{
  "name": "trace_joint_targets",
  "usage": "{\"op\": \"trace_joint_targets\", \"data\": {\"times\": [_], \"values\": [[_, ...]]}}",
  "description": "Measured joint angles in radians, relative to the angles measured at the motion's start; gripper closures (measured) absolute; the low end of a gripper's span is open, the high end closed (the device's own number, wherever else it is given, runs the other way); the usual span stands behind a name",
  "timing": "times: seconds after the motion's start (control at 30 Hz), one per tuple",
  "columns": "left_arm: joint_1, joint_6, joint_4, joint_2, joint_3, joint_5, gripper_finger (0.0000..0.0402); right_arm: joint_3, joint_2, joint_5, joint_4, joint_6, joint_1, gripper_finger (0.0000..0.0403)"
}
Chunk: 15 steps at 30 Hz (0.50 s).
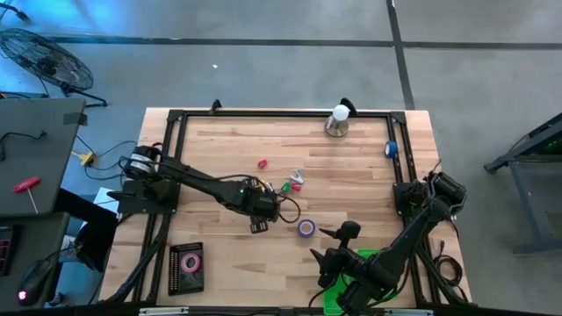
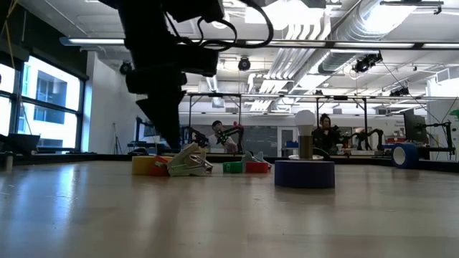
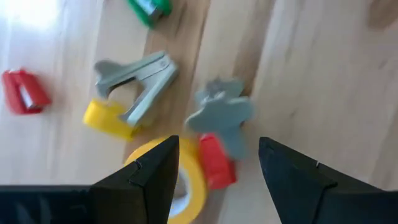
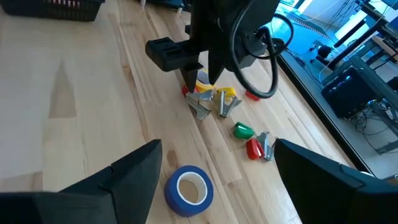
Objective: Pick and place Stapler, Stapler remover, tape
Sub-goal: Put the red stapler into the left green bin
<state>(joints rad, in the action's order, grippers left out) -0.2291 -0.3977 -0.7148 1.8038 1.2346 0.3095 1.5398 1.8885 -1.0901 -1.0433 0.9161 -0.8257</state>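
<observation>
- The left gripper is hovering low over a cluster of small office items near the centre of the desk in the high view; its jaws are standing apart with nothing between them.
- In the left wrist view, the yellow tape roll is lying flat at the bottom centre of the frame, just under the gap between the jaws and partly hidden by one dark finger.
- A red-handled staple remover is touching the yellow roll, and a yellow-handled staple remover is lying just beside it, toward the upper left.
- A small red stapler-like piece is sitting at the left edge and a green one at the top.
- The purple tape roll is lying apart, lower centre of the high view; the pink tape roll is already sitting in the black tray at lower left.
- The right gripper is waiting at the lower right of the high view, jaws wide apart and empty.
- The step in hand looks like the approach to a pick from the cluster, probably the yellow roll.
- The next move calls for a straight descent with one jaw inside the ring or both astride it, without nudging the red remover pressed against it.
</observation>
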Motion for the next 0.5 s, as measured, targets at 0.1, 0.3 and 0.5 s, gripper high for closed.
{"op": "trace_joint_targets", "data": {"times": [0.1,0.3,0.5], "values": [[0.0,-0.029,0.041,0.0,-0.001,-0.02,0.0189,0.0,0.0,0.0,0.0,0.0,0.0,0.01],[0.0,-0.094,0.049,0.0,-0.001,-0.03,0.0189,0.0,0.0,0.0,0.0,0.0,0.0,0.01],[0.008,-0.158,0.063,0.019,0.0,-0.033,0.0184,0.0,0.0,0.0,0.0,0.0,0.0,0.01]]}}
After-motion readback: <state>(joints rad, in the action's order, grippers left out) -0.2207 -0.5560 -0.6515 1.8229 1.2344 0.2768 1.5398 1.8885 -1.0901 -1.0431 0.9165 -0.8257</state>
